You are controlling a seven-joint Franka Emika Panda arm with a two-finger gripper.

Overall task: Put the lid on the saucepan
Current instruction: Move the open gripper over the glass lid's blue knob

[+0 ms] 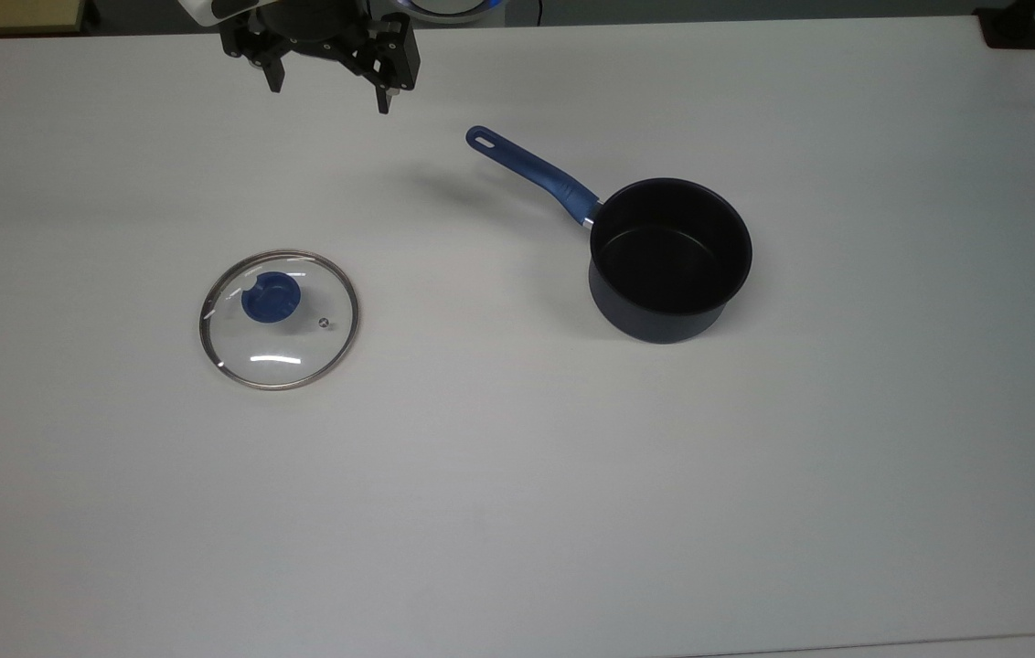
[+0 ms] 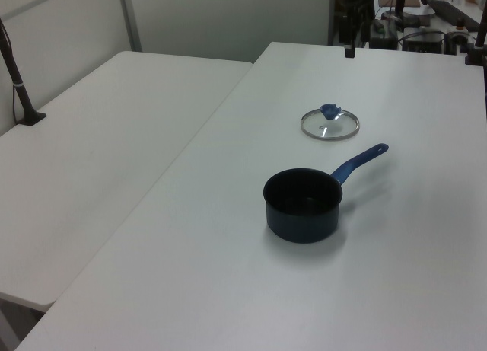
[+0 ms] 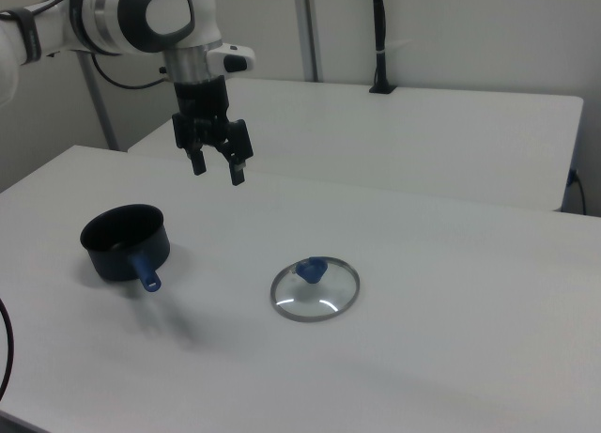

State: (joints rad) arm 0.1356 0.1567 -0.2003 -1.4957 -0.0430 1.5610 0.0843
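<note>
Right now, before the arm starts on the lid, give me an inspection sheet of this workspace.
Surface: white table, bare apart from the job's things.
Job's things: lid flat on the table, knob up, apart from the saucepan; saucepan upright, empty, uncovered, handle towards the top view's upper left.
Clutter: nothing seen.
Grippers: gripper hangs above the table, fingers open, holding nothing.
Cables: dark cable at the right view's left edge.
Surroundings: second white table alongside; black post on it.
</note>
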